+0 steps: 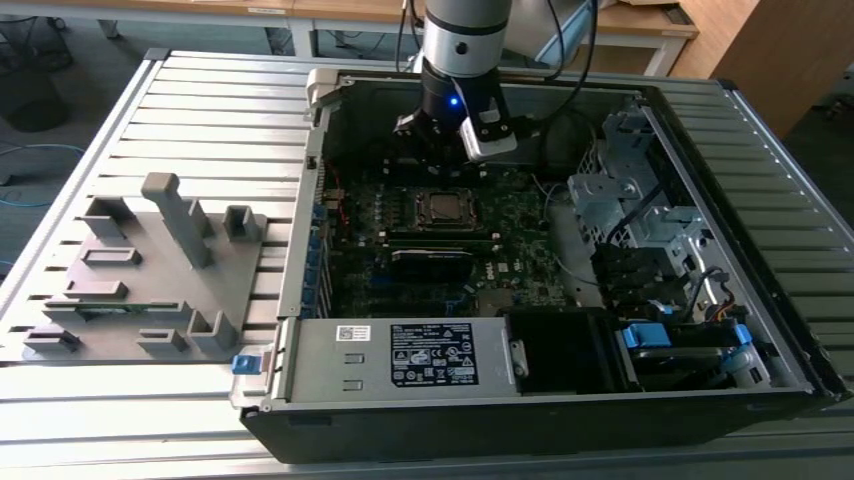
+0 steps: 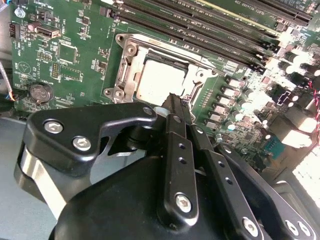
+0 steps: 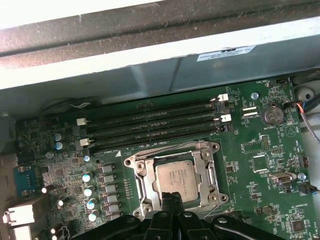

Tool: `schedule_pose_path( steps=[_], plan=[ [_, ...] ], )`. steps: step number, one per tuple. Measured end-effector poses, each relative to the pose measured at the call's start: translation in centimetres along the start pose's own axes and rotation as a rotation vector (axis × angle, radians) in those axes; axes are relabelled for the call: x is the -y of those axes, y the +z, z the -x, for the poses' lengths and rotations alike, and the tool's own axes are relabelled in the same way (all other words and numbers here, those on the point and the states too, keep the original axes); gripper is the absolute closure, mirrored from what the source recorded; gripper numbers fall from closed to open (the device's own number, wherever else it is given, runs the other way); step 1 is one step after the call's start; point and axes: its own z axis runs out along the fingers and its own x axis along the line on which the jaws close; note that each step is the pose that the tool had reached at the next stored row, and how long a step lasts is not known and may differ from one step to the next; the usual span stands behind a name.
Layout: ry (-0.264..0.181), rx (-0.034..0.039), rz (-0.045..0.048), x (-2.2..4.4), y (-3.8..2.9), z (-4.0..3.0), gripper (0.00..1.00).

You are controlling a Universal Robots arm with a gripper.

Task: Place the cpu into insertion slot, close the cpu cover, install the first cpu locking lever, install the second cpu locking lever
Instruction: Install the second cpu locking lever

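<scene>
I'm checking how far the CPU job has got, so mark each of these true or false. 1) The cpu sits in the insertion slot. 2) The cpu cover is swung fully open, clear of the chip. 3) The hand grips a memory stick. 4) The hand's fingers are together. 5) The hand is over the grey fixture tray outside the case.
1) True: the cpu lies in the insertion slot.
2) False: the cpu cover lies down, framing the chip.
3) False: the hand holds nothing; its tips are at the socket's edge.
4) True: the fingers meet at the tips.
5) False: the hand is inside the computer case, above the motherboard.
</scene>
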Motion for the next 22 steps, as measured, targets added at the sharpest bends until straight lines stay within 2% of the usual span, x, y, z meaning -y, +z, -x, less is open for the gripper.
schedule_pose_path(
  steps=[6, 22],
  plan=[
    [0.000, -0.0006, 0.0000, 0.39, 0.00, 0.08, 0.90],
    [0.000, -0.0006, -0.0001, 2.62, -0.05, 0.51, 0.90]
  ],
)
